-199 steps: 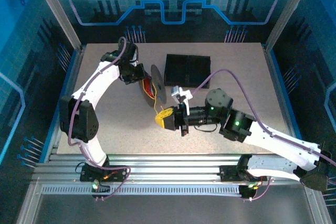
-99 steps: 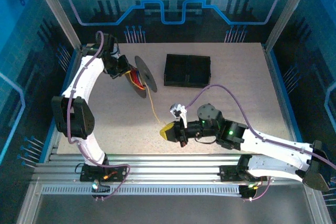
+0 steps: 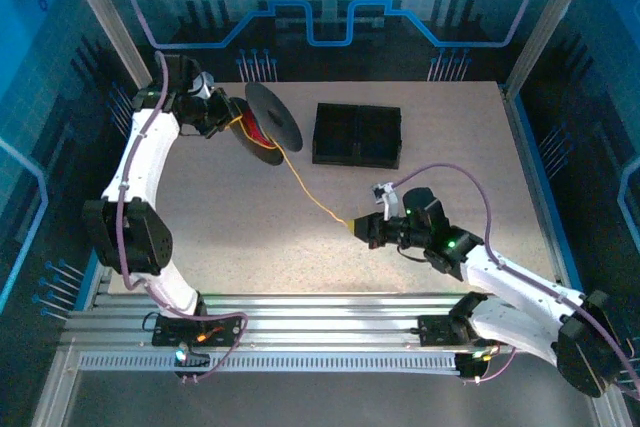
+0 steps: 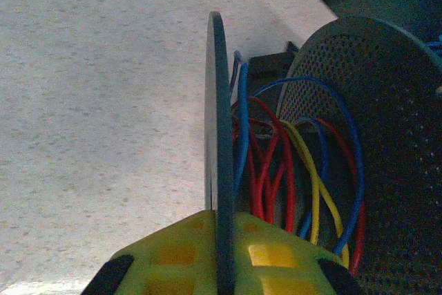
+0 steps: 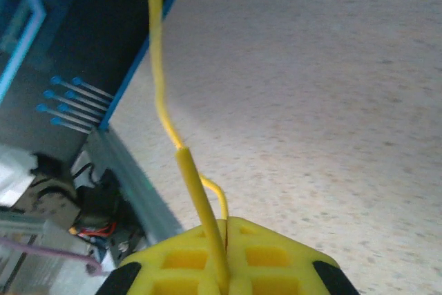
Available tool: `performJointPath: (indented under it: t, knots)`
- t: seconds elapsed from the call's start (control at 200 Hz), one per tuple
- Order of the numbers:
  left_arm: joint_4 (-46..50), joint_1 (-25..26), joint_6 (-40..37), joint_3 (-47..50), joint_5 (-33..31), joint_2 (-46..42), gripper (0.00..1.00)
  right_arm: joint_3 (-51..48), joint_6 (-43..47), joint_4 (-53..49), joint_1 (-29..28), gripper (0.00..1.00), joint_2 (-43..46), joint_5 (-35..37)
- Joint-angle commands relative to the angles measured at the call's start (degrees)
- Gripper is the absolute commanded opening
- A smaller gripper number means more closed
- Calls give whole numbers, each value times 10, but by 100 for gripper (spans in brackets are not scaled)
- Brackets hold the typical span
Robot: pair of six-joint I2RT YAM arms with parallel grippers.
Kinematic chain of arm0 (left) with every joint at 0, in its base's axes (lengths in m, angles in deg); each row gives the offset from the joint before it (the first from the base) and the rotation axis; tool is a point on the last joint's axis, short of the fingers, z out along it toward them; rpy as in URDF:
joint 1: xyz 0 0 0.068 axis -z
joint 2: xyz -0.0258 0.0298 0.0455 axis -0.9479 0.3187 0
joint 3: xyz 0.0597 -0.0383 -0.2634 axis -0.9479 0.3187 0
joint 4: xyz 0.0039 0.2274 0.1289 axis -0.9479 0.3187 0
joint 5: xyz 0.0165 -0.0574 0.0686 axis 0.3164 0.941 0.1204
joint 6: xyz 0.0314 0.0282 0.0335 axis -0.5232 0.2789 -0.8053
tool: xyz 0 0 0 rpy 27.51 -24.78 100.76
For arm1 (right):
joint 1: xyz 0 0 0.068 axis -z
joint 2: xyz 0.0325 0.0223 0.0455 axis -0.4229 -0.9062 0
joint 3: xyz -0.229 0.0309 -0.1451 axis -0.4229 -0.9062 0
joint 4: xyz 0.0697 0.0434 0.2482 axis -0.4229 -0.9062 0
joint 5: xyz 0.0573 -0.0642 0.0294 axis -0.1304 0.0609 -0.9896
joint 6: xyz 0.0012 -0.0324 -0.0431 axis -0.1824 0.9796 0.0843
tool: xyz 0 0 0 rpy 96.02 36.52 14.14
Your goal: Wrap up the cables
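Observation:
My left gripper (image 3: 232, 119) at the back left is shut on one flange of a dark spool (image 3: 268, 125). In the left wrist view its yellow fingers (image 4: 290, 257) clamp the thin disc edge (image 4: 219, 136). Red (image 4: 286, 164), blue (image 4: 242, 122) and yellow cables (image 4: 314, 184) are wound between that disc and a perforated disc (image 4: 387, 136). The yellow-orange cable (image 3: 315, 197) runs tight from the spool to my right gripper (image 3: 360, 228), which is shut on its end. In the right wrist view the cable (image 5: 197, 198) rises from between the yellow pads (image 5: 276, 260).
A black open box (image 3: 357, 135) stands on the table just right of the spool. The speckled tabletop (image 3: 450, 137) is bordered by blue walls, with the aluminium rail (image 3: 330, 312) along the near edge.
The left arm has carried the spool back and to the left. The right gripper has moved right with the cable end, and the yellow cable now stretches straight between them.

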Motion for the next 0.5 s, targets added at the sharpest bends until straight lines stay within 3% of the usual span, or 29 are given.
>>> performJointPath:
  t: [0.0, 0.205, 0.495]
  knots:
    - [-53, -8, 10, 7, 86, -58, 0, -20, -2, -11, 58, 0, -25, -27]
    - [-28, 4, -30, 26, 109, -105, 0, -3, 14, 6, 192, 0, -82, -56]
    - [1, 87, -87, 34, 109, -144, 0, 73, 50, 0, 310, 0, -183, -66]
